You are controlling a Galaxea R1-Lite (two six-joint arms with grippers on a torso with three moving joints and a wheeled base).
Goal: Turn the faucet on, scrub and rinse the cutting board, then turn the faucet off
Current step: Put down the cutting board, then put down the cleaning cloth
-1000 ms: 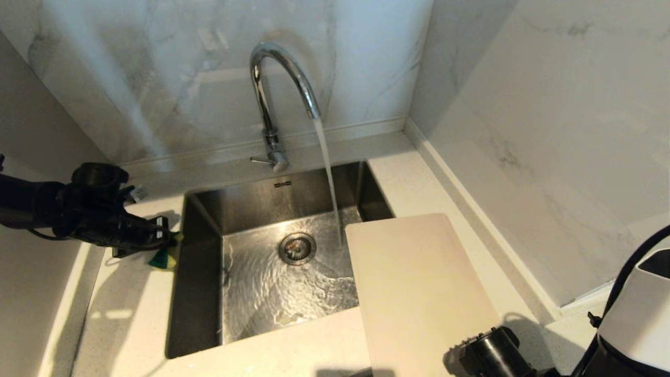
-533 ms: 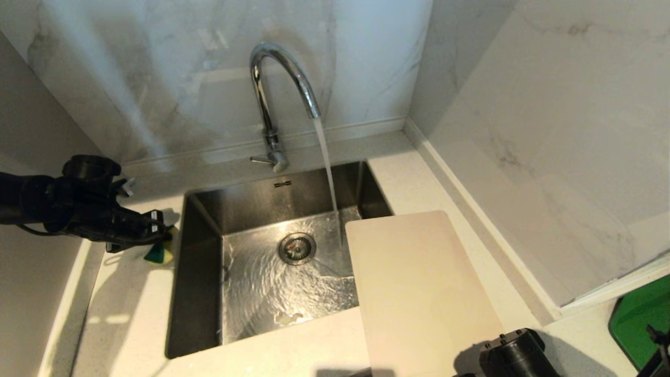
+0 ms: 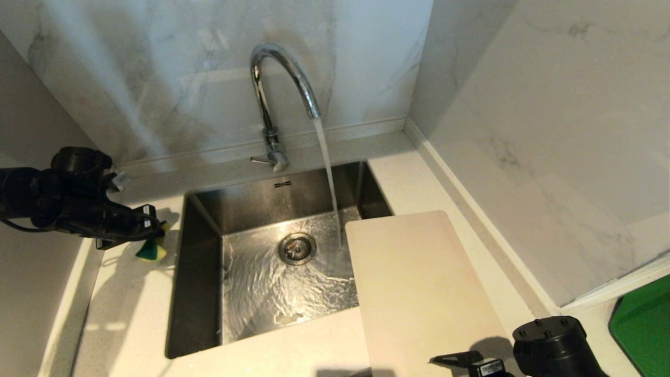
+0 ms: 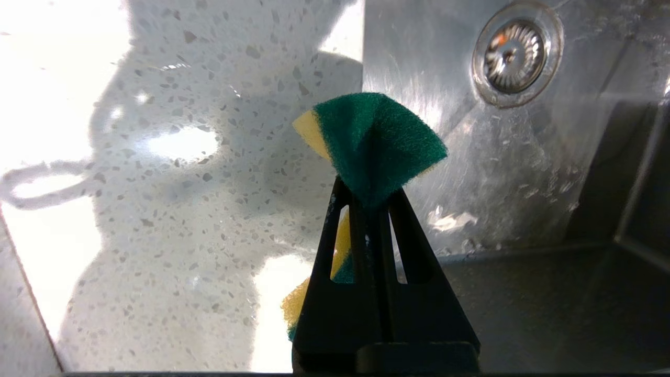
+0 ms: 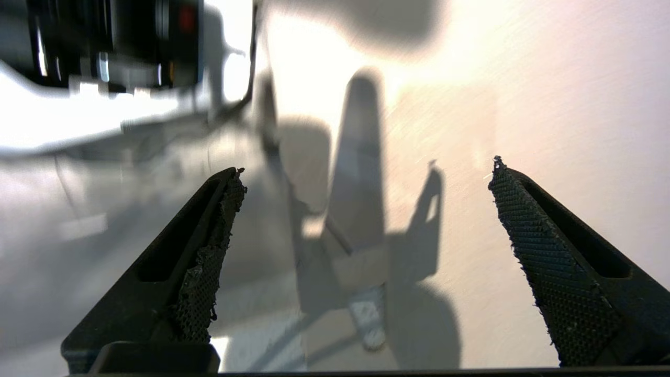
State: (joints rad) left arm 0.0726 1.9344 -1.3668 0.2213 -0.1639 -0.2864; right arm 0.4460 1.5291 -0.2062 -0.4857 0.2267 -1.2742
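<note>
Right gripper [image 5: 366,209], fingers apart, hovers over the board's [image 3: 419,293] near end; board runs lengthwise toward the sink [image 3: 204,209]. Left gripper [image 4: 369,204] clamps sponge [image 4: 374,139] left of the sink.

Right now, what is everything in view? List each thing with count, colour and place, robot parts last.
faucet: one, shiny chrome, behind the sink, water running from its spout.
sink: one, steel, set into the counter, water rippling over its bottom.
drain: one, metal, in the sink bottom.
cutting board: one, pale cream, flat on the counter right of the sink, its far-left corner over the basin.
sponge: one, green and yellow, pinched over the counter left of the sink.
tray: one, green, at the far right edge, partly cut off.
counter: one, white speckled, around the sink.
left gripper: black, jaws shut on the sponge.
right gripper: black, jaws open, over the cutting board's near end.
</note>
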